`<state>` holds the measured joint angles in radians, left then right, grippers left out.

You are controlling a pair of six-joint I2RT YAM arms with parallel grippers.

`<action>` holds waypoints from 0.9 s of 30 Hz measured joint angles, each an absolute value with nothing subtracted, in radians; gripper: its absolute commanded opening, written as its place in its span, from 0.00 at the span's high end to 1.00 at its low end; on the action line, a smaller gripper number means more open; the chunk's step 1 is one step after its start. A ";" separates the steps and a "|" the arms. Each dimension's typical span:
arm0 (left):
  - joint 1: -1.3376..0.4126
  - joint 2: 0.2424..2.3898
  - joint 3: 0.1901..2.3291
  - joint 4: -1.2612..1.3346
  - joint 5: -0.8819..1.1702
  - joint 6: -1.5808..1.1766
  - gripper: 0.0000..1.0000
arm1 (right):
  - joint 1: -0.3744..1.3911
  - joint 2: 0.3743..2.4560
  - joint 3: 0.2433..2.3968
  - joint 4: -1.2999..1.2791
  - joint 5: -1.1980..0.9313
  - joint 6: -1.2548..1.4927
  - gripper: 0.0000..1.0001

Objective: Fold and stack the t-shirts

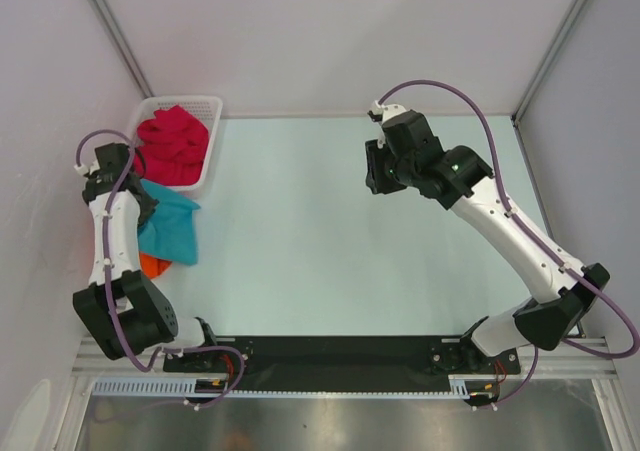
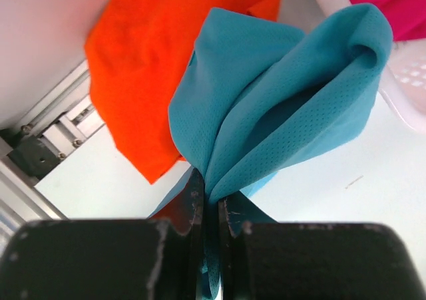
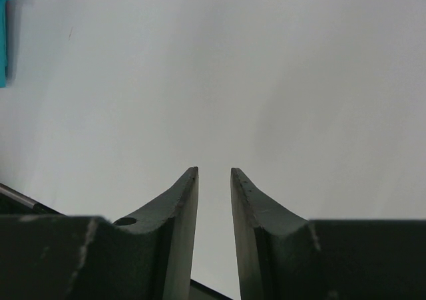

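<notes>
My left gripper (image 1: 147, 204) (image 2: 212, 203) is shut on a bunched fold of the teal-blue t-shirt (image 1: 170, 226) (image 2: 279, 107), which hangs from the jaws at the table's left edge. The bright orange t-shirt (image 1: 152, 265) (image 2: 153, 60) lies flat under and beside it. The crimson-pink t-shirt (image 1: 175, 143) (image 2: 393, 4) is crumpled in the white lattice basket (image 1: 212, 106) at the far left. My right gripper (image 1: 372, 176) (image 3: 214, 173) hovers above the bare table at the far middle-right, jaws a little apart and empty. A sliver of teal cloth (image 3: 2, 34) shows at the right wrist view's left edge.
The basket's rim (image 2: 413, 80) is close to the right of the held teal cloth. A white wall and a metal frame rail (image 2: 53, 134) bound the left side. The black base rail (image 1: 330, 353) runs along the near edge.
</notes>
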<state>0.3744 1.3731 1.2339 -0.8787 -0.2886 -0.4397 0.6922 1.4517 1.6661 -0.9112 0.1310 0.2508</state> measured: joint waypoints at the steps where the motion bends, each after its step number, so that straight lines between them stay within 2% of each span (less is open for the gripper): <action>1: 0.393 1.370 1.238 -0.881 -0.288 -0.433 1.00 | 0.693 1.456 1.671 -0.912 0.131 0.251 0.69; 6: 0.448 1.367 1.244 -0.885 -0.275 -0.409 1.00 | 0.701 1.472 1.688 -0.916 0.131 0.251 0.69; 16: 0.450 1.361 1.304 -0.896 -0.141 -0.392 1.00 | 0.724 1.500 1.717 -0.916 0.133 0.253 0.70; 27: 0.371 1.398 1.399 -0.900 -0.006 -0.393 1.00 | 0.726 1.516 1.739 -0.915 0.137 0.253 0.70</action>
<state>0.3714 1.3975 1.3994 -0.8997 -0.0059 -0.3935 0.7261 1.5158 1.7390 -0.9154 0.1368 0.2531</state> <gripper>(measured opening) 0.093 0.304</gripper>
